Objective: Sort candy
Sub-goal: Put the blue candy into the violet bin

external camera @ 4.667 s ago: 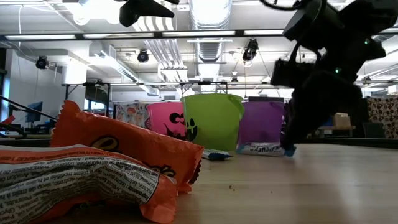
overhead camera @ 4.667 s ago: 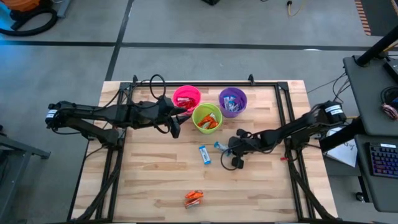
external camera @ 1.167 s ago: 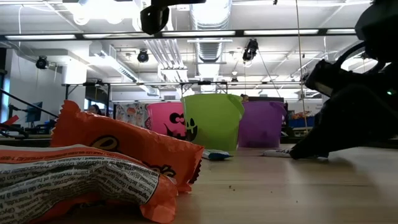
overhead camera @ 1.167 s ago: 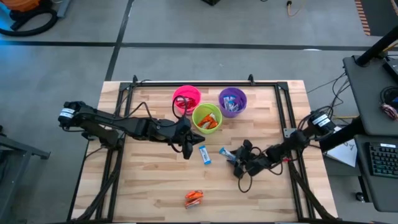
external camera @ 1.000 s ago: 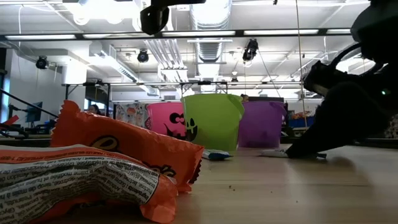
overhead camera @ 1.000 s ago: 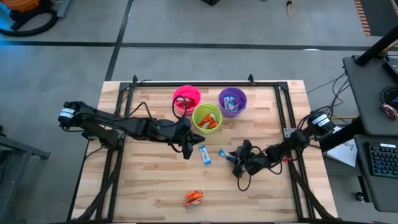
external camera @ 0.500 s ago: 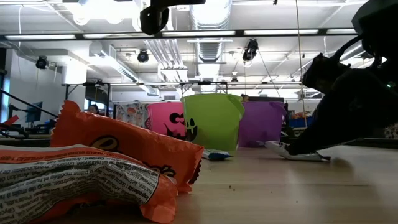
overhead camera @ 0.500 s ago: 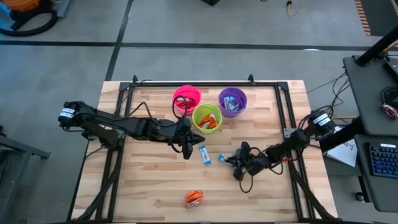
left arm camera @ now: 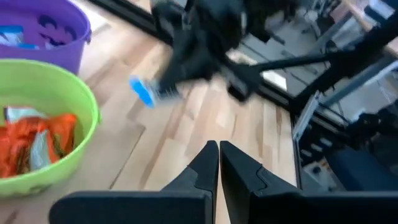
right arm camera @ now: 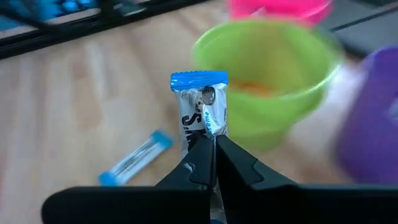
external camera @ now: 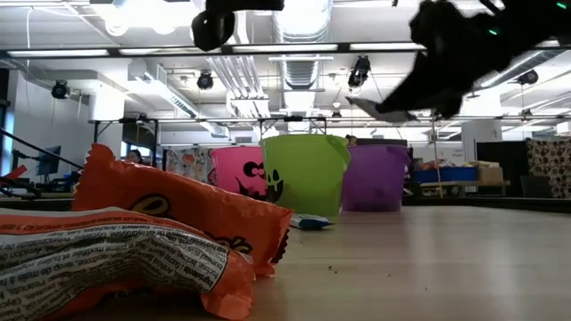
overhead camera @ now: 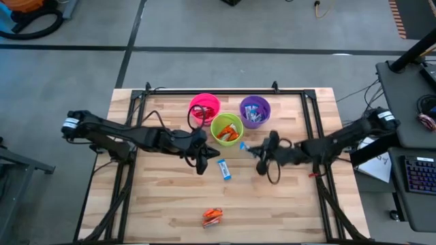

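Right wrist view first: a blue-and-white candy (right arm camera: 202,112) is seen pinched upright between the closed fingers of the right gripper (right arm camera: 214,163), and it is being carried, clear of the table (overhead camera: 286,204). The step in hand is judged to be the delivery of this piece to its cup. Blue-and-white wrappers are already visible inside the purple cup (overhead camera: 255,111), so that cup is taken to be the target, and the next move calls for the candy to be brought over that rim and released. In the high view the right arm is stretched low across the table from the right edge, its gripper held just right of the green cup (overhead camera: 227,128) and below the purple one.

And the left arm! It is reached in from the left side, with the left gripper (overhead camera: 198,158) hung just left of the green cup, its fingers pressed together on nothing in the left wrist view. A second blue-and-white candy (overhead camera: 224,169) is left lying on the wood below the green cup, near that gripper. Two orange candies (overhead camera: 212,217) are still to be sorted near the front edge. The pink cup (overhead camera: 204,107) is untouched.
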Available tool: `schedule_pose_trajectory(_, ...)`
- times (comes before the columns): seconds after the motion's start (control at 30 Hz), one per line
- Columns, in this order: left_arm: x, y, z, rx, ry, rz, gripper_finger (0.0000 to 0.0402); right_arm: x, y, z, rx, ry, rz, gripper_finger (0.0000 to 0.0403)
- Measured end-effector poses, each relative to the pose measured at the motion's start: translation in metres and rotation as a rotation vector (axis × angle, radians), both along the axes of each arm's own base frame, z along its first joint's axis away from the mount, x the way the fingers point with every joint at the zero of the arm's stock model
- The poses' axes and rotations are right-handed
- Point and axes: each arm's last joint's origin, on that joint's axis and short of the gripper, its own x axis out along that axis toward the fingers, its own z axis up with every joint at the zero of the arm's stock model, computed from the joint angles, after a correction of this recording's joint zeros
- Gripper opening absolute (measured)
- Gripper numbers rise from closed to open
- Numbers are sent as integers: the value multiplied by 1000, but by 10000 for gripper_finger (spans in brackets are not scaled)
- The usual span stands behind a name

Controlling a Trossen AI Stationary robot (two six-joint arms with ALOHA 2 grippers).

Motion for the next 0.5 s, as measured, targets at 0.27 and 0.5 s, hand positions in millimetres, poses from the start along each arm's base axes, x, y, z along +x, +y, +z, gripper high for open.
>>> schedule_pose_trajectory(0.27, -17, -3, -6, -48, 165, -90, 0, 4, -73, 61, -70, 142, -270, 10)
schedule_pose_trajectory(0.5, -27, -14, -16, -57, 296, -106, 0, 5, -131, 75, 15, 274, -372, 10)
